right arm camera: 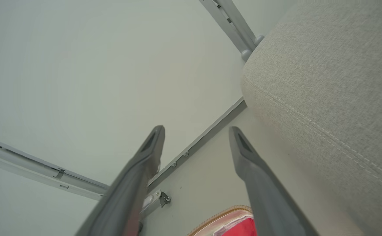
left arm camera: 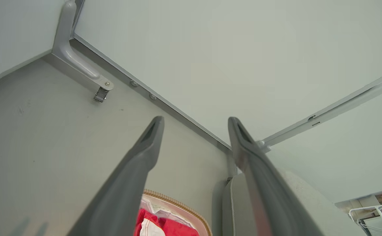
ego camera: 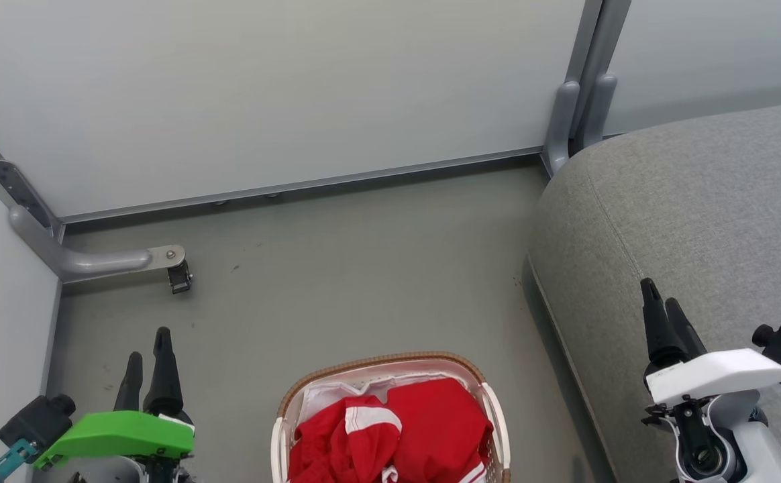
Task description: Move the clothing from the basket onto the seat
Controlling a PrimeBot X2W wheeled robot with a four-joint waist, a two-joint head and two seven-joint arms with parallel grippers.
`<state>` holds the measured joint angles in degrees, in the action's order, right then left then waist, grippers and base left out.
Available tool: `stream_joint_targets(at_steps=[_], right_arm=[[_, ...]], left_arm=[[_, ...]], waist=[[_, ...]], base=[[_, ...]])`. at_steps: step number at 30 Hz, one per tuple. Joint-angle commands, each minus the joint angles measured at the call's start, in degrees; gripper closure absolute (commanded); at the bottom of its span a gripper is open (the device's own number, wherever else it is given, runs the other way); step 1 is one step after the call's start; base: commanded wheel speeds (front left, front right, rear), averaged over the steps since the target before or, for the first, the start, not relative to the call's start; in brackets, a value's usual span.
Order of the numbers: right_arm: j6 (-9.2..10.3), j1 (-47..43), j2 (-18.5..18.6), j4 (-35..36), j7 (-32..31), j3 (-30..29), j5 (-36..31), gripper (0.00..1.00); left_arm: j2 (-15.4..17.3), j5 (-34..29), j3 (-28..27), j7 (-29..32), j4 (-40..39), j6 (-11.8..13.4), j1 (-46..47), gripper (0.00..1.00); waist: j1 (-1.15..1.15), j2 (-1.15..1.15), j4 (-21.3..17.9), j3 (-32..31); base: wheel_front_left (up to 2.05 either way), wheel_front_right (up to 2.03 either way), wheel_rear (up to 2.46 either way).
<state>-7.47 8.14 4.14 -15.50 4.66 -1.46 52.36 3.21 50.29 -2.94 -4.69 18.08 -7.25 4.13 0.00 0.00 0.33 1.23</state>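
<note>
One basket [ego camera: 282, 429] of red clothing [ego camera: 431, 422] on the floor [ego camera: 337, 268], one grey seat [ego camera: 699, 221], two grippers.

Head view: the basket stands well off the floor's far edge, near the seat's side but apart from it; two red bunches with white stripes lie side by side inside it. The left gripper [ego camera: 148, 344] hangs over the floor and the right gripper [ego camera: 659, 292] over the seat. Left wrist view: its two fingers are spread wide and hold nothing, with the basket rim and red cloth below. Right wrist view: its two fingers are likewise spread and empty, with the seat alongside.
</note>
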Motion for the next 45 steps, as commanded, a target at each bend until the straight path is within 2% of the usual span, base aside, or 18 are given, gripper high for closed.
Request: stream_joint_targets(at_steps=[1,19,45], right_arm=[[-0.02,1.6,0.5,0.1,0.7,0.2,-2.2,0.0],[-0.02,1.2,0.7,-3.1,3.7,1.8,-14.9,0.0],[-0.02,1.0,0.8,-4.9,7.2,5.1,-27.8,0.0]], left_arm=[[0.8,-2.5,0.5,-0.6,-0.5,-0.2,0.2,0.0],[1.3,-18.3,2.3,-3.6,-0.2,-0.2,-1.4,0.0],[0.9,-30.0,4.0,-7.1,0.2,-0.3,-2.2,0.0]], waist=[[0.0,0.0,0.0,0.0],[0.0,0.0,0.2,-0.1],[0.0,0.0,0.3,0.2]], base=[[0.0,0.0,0.0],[0.0,0.0,0.0],[0.0,0.0,0.0]])
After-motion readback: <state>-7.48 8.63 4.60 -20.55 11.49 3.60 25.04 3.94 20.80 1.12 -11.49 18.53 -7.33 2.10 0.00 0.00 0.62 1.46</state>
